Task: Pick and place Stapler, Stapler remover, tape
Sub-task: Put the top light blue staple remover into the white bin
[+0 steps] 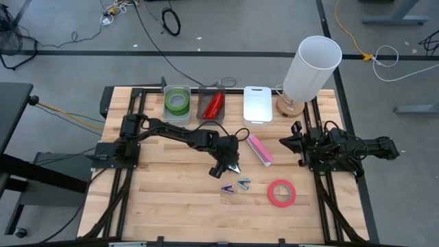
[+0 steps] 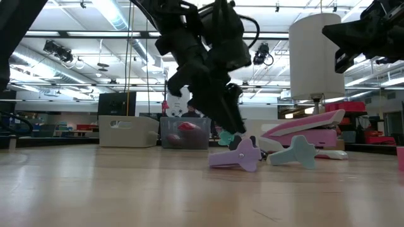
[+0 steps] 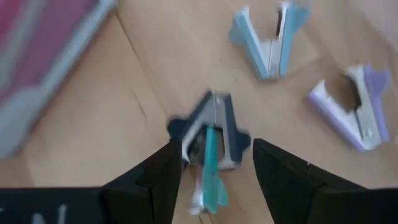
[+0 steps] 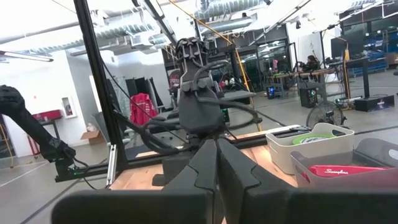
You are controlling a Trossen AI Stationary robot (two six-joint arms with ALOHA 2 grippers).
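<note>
I am looking down on the wooden surface [image 1: 164, 195], where a tall white lamp [image 1: 312, 67] is standing at the far right corner. Along the far edge three bins are sitting in a row: one is holding a green tape roll [image 1: 177, 102], the middle one a red stapler [image 1: 214, 104], and the white bin [image 1: 258, 104] beside them I cannot see into. A pink stapler [image 1: 260, 149] is lying near the centre, just right of my left arm, and a red-pink tape roll [image 1: 281, 193] is lying flat towards the near right.

My left tool [image 1: 232, 168] is reaching down at mid-surface, its fingers [image 3: 155, 180] still open, closing towards a dark blue and teal staple remover [image 3: 210, 140] between them. Two more removers are lying just beyond it, close together: a light blue one [image 3: 268, 38] and a lilac one [image 3: 353, 107], both resting on the wood between the left tool and the red-pink roll.

My right tool [image 1: 291, 143] is waiting at the right side, raised above the surface, with its fingers pressed together and nothing held
</note>
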